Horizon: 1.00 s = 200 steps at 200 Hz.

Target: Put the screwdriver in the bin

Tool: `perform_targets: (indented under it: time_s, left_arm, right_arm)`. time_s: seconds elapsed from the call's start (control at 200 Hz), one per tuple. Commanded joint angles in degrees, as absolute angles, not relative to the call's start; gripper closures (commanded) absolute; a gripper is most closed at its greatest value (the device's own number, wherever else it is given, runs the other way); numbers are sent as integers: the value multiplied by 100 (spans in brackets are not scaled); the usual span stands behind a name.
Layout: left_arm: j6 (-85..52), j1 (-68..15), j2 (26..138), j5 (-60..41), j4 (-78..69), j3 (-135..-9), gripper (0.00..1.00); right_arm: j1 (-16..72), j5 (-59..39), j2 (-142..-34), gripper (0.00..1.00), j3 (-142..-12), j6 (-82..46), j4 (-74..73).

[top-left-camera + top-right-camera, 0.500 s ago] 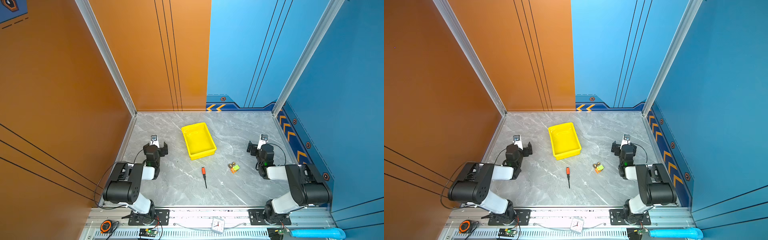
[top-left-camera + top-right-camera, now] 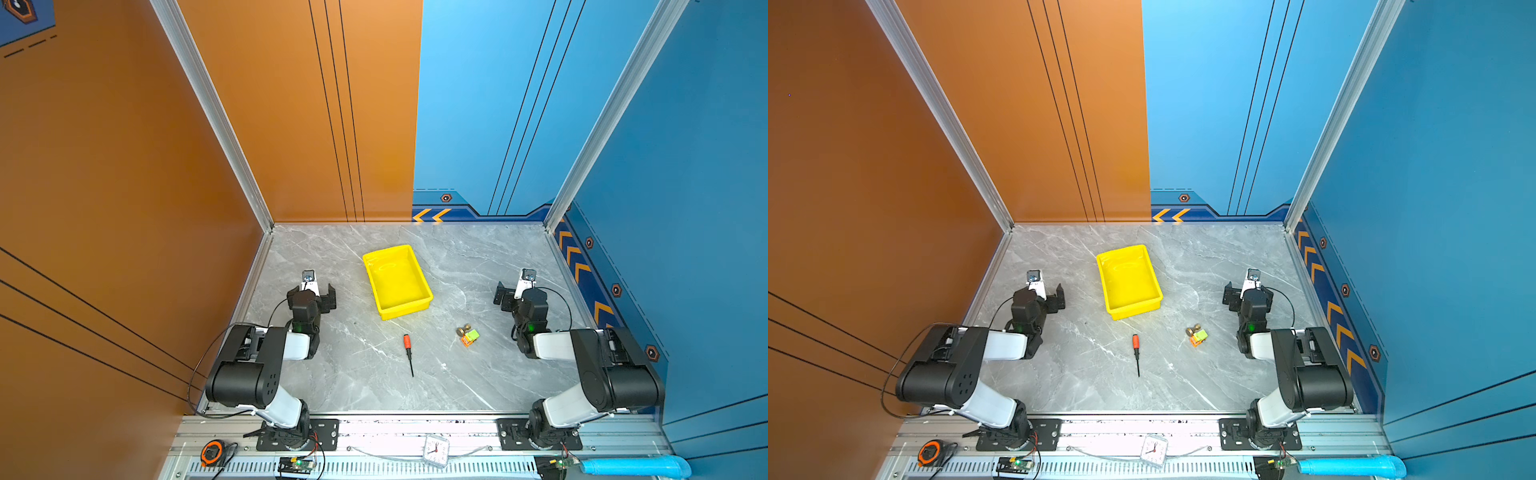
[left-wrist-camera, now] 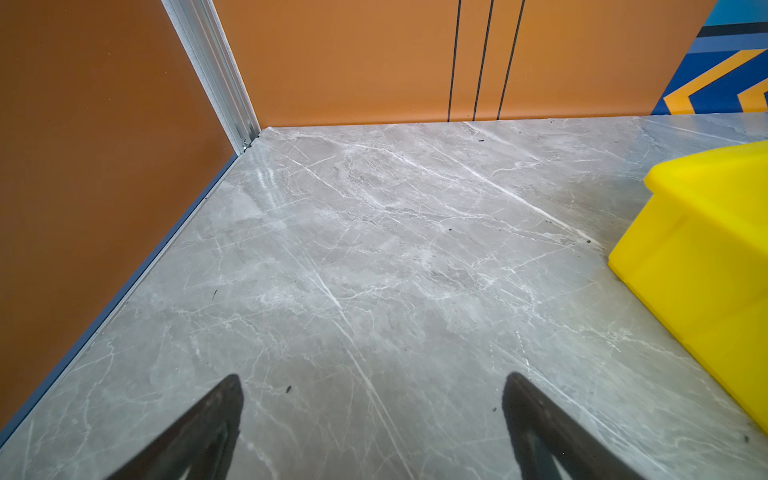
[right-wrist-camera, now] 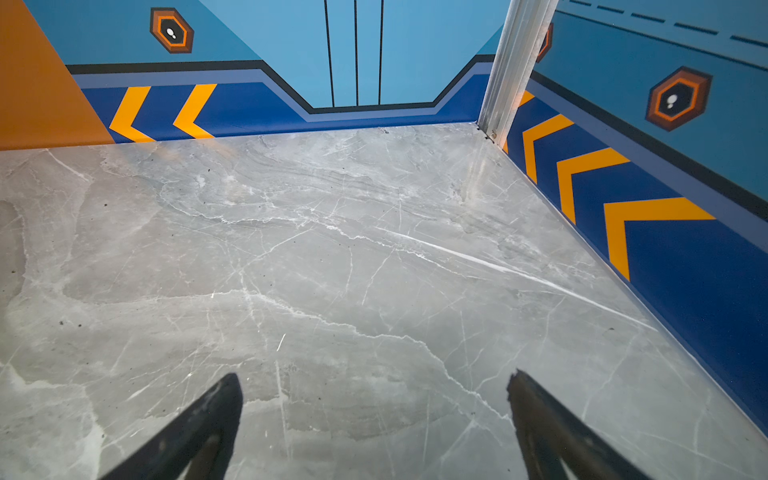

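Nothing has shifted since the earlier frame. Both arms sit folded at the desk's [image 2: 478, 374] left and right edges, left end effector [image 3: 372, 380] and right end effector [image 4: 374, 378] with jaws apart, empty. Bin [image 2: 397, 282] stands mid-desk. Screwdriver [image 2: 408, 353] lies between bin and front edge, long axis front-to-back, handle toward the bin. It is inward and frontward of both end effectors, about midway. Toy block [image 2: 468, 336] crowds the right side, so the left looks freer.

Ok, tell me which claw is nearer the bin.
Left. The left claw sits beside the bin, on its left in a top view; the right claw is farther off, opposite.
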<state>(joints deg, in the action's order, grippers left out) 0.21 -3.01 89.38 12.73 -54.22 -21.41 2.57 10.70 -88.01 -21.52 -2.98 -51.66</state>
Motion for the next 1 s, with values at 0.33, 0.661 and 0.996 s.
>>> perform_targets:
  time_s: [0.33,0.661,0.996]
  left_arm:
    - [61,-250,8973,1135,-5361,-2148,2]
    - [56,-246,8973,1138,-5361,-2151,2]
    - [49,-255,8894,1220,-5332,-2150,2]
  right_arm:
    - [229,1032,-8859,0,-2105,-385,-5271]
    - [229,1039,-8859,0,-2109,-380,-5270]
    - [344,1373,-8660,0,-2243,-369,-4854]
